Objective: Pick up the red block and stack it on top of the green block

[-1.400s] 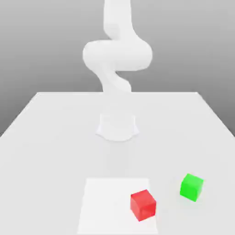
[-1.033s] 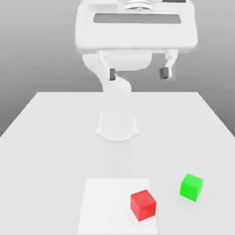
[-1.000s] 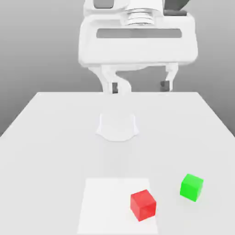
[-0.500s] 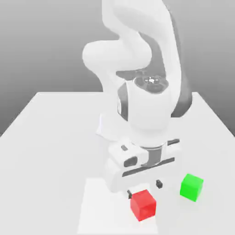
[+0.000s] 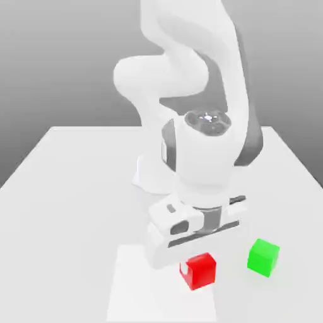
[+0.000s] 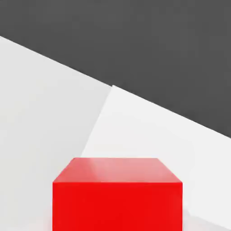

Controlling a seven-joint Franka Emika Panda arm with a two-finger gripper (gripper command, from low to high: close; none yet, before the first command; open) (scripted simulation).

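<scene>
The red block [image 5: 202, 271] hangs a little above the white square patch [image 5: 135, 287] near the table's front edge. My gripper [image 5: 200, 265] reaches down onto it from above, shut on its sides, with the hand's white body covering the block's top. In the hand view the red block [image 6: 117, 194] looms large and close. The green block [image 5: 263, 257] rests on the table toward the exterior view's right of the red one, about one block width away and untouched.
The arm's white base [image 5: 142, 176] stands at the table's middle, behind the hand. The grey table [image 5: 63, 208] stretches wide on the exterior view's left. In the hand view the white patch [image 6: 149, 131] lies under the block.
The arm came down from high above the table onto the red block. Since half a second ago the fingers have shut on it and it has risen slightly off the patch.
</scene>
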